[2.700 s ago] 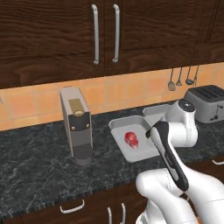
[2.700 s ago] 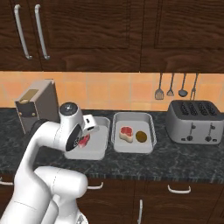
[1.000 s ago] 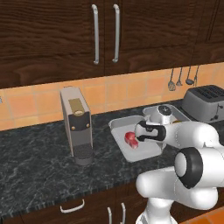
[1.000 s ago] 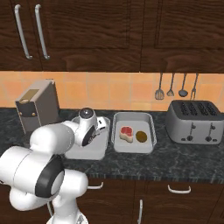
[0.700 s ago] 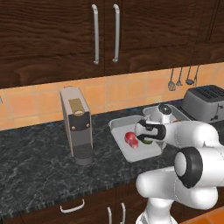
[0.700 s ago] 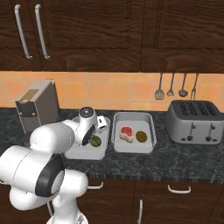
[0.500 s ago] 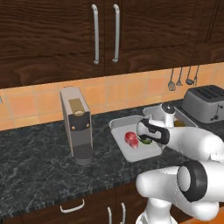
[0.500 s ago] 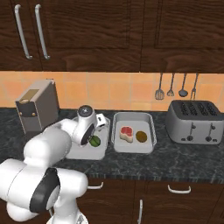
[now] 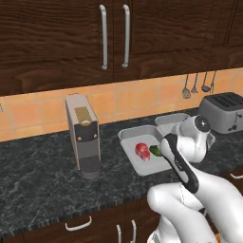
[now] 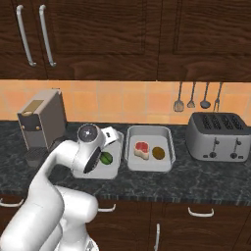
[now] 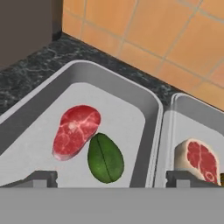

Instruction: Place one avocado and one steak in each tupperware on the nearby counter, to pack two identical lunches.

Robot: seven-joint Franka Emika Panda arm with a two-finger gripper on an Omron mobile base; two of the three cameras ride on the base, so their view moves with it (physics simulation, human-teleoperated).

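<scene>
In the hand view, a red-pink steak (image 11: 76,130) and a dark-green avocado (image 11: 105,157) lie side by side, touching, in the left tupperware (image 11: 131,89). My gripper (image 11: 114,178) hovers just above them, open, its fingertips (image 11: 41,177) wide apart with nothing held. The right tupperware (image 11: 175,109) holds another steak (image 11: 199,159). The right base view shows that steak (image 10: 142,149) with a second avocado (image 10: 158,153) in the right tupperware (image 10: 149,131), and the first avocado (image 10: 106,158) in the left tupperware (image 10: 110,172). Both trays rest on the dark counter (image 9: 38,175).
A grey coffee machine (image 9: 83,135) stands left of the trays. A silver toaster (image 10: 218,137) sits at the right end of the counter. Utensils (image 10: 196,98) hang on the orange tiled wall behind. My own arm (image 9: 182,163) crosses the near side of the trays.
The avocado that was in my gripper over the left tupperware now lies in it beside the steak. The gripper has opened and drawn back a little.
</scene>
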